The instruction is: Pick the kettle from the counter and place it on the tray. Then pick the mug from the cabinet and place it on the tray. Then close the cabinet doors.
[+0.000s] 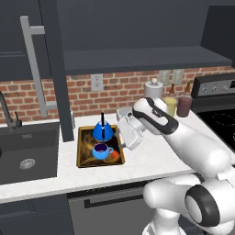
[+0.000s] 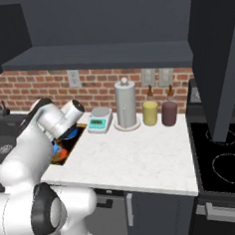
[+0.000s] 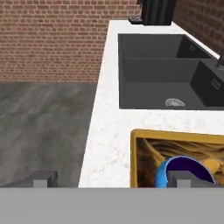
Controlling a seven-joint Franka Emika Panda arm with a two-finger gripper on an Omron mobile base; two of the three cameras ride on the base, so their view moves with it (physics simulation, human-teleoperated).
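The cabinet hangs open high above the fingers, one of the cabinet doors swung out to their left with its long bar handle: stiff and hinged, I'd say, best pushed flat on the panel. The white table lies below them. Just beside the fingers sits the tray, already carrying the kettle and, in front of it, the mug, both looking rigid and glossy. The fingers stand spread, empty, one tip right by the mug's rim.
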